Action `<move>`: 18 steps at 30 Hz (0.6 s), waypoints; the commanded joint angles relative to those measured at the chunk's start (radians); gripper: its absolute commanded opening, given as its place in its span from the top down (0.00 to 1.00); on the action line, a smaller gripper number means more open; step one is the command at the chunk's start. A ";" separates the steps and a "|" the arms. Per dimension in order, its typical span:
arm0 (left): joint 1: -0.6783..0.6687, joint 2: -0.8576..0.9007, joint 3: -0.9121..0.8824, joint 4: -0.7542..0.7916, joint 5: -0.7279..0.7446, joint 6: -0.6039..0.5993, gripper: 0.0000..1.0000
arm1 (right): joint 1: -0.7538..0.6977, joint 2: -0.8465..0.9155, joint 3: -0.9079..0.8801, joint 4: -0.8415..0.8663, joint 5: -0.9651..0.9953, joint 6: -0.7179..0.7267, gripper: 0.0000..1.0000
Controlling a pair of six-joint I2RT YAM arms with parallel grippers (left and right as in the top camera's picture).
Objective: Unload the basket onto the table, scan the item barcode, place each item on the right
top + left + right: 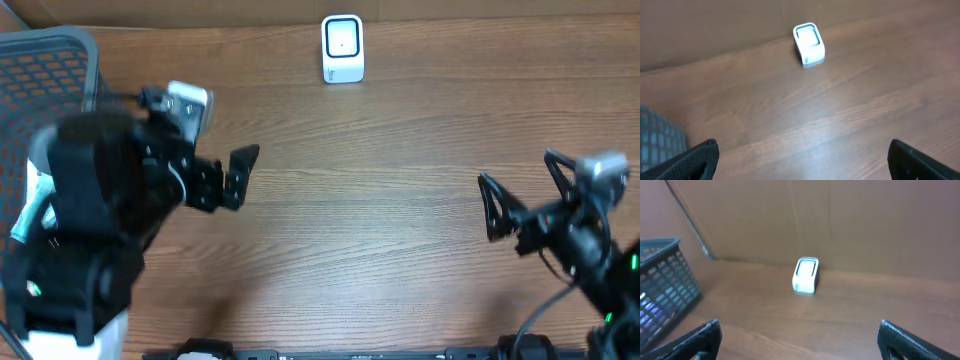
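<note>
A small white barcode scanner point(342, 48) stands upright at the table's far edge, also visible in the left wrist view point(809, 44) and right wrist view point(805, 275). No barcode shows. A white and teal thing point(30, 205), possibly the item, peeks out at the basket, mostly hidden under the left arm. My left gripper point(238, 178) hovers over the left of the table, open and empty point(802, 150). At the right, my right gripper point(520, 195) is open too, with only bare wood between its fingers point(799, 330).
A dark grey mesh basket point(50, 60) stands at the far left, seen in the right wrist view point(665, 280) with bluish contents showing through its wall. A brown cardboard wall point(840, 220) runs behind the scanner. The wooden table point(380, 200) lies between the arms.
</note>
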 commanded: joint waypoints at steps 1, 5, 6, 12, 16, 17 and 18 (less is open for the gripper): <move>0.005 0.133 0.241 -0.124 0.016 -0.021 0.00 | 0.007 0.153 0.162 -0.102 -0.025 -0.004 0.00; 0.004 0.239 0.403 -0.212 0.056 -0.021 0.01 | 0.007 0.346 0.365 -0.327 -0.024 -0.004 0.00; 0.004 0.251 0.408 -0.212 0.057 -0.021 0.00 | 0.007 0.386 0.404 -0.373 -0.024 -0.004 0.00; 0.004 0.304 0.407 -0.226 0.068 -0.021 0.00 | 0.007 0.558 0.488 -0.484 -0.064 0.020 0.00; 0.013 0.317 0.407 -0.225 -0.021 -0.037 0.00 | 0.007 0.631 0.488 -0.504 -0.085 0.027 0.00; 0.022 0.317 0.407 -0.227 -0.076 -0.067 0.00 | 0.007 0.644 0.488 -0.505 -0.085 0.027 0.00; 0.038 0.317 0.407 -0.231 -0.145 -0.115 0.00 | 0.007 0.657 0.488 -0.506 -0.085 0.027 0.00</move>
